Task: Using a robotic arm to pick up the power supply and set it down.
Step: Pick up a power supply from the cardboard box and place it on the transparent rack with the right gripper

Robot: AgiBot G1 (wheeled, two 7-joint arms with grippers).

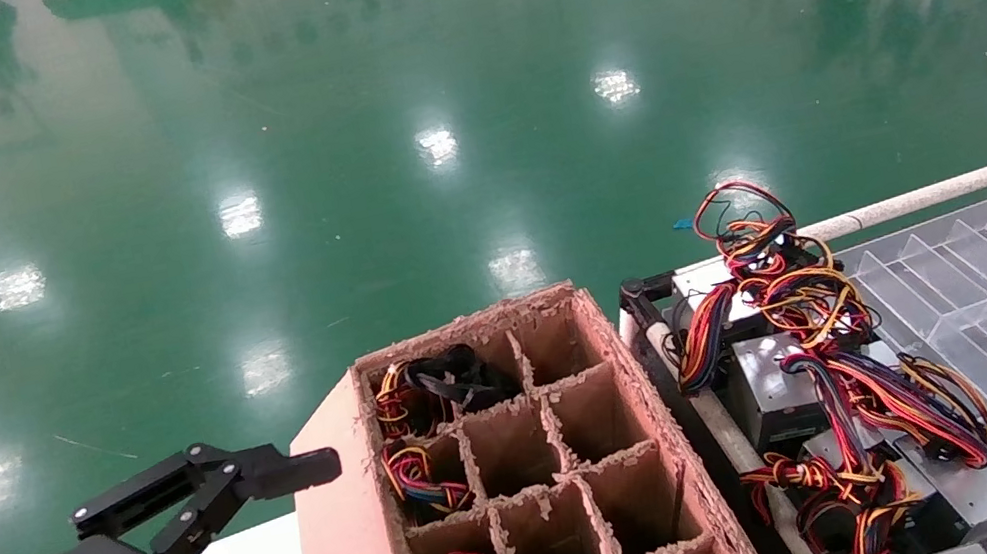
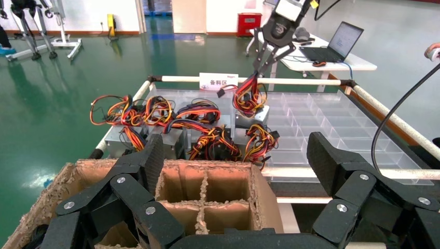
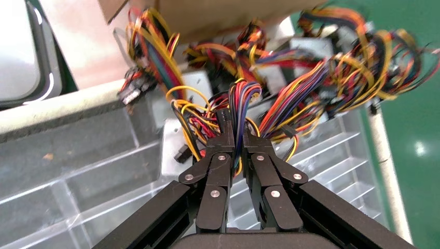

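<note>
Now my right gripper [image 3: 236, 142], black with two fingers, is pinched tight on the looped bundle of red, yellow, orange and purple wires [image 3: 236, 111] that belongs to one small grey sheet-metal power supply [image 2: 252, 117]. In the left wrist view I see this gripper far off, above the white-railed cart [image 2: 181, 79], with the wires hanging from it and the power supply just under them, near the other units on the clear plastic divider tray [image 2: 332, 122]. I cannot tell if the box is already free of the tray or touching it. I judge the set-down is in hand, and the hold is only on wires, so I want to raise slowly and straight up, to avoid swinging and to let the neighbour cables slip away without pulling their units. The brown cardboard box with grid compartments [image 1: 538, 472] is beside the cart; some cells hold wire bundles, the middle ones look free. My left gripper [image 1: 216, 488] waits spread open near the cardboard box, low at my left side, holding nothing.
</note>
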